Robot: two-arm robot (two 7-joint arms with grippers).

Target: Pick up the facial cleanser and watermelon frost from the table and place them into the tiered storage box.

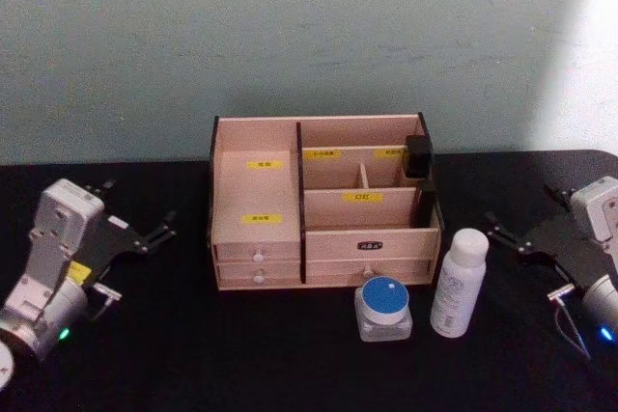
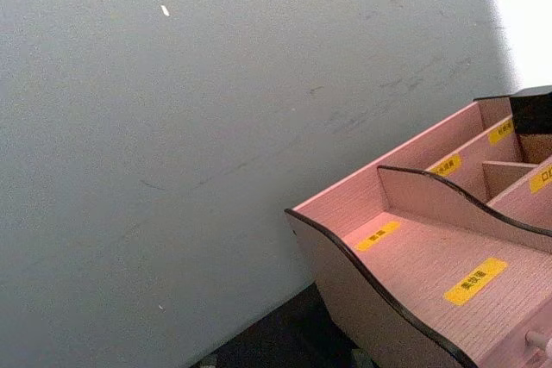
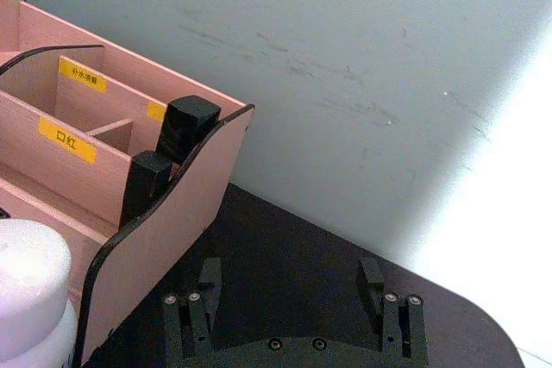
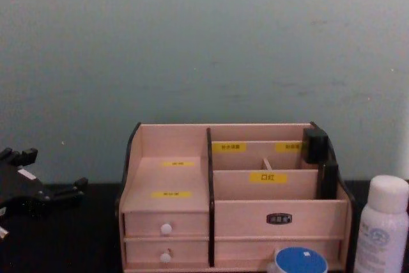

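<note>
Hidden or cut off:
- The blue-lidded jar (image 1: 384,308) is cut by the bottom edge in the chest view, where only its lid shows.
- The white bottle (image 1: 458,284) is clipped at the frame edges in the chest view. In the right wrist view only its cap and shoulder show.
- Which container is the cleanser and which the watermelon frost cannot be told; the print on the bottle is too small to read.
- The yellow labels (image 1: 362,197) on the tiered storage box (image 1: 256,195) are also too small to read in the head view.
- Two black objects (image 3: 188,125) stand at the box's right rear, behind its dark side edge. What they are cannot be told.
- The jar lid partly covers the knob of the lower right drawer.

Positions:
- The jar stands upright on the table just in front of the box's right half.
- The bottle stands upright just to the right of the jar, near the box's front right corner.
- Neither is in a compartment.
- The left gripper (image 1: 140,205) sits left of the box, well apart from it, fingers spread and holding nothing.
- The right gripper (image 3: 291,278) sits right of the bottle, fingers likewise spread wide and holding nothing.

Surface and room:
- The black table (image 1: 241,354) is matte.
- A pale grey-green wall (image 1: 290,26) rises behind, with a bright patch of light at its right end.
</note>
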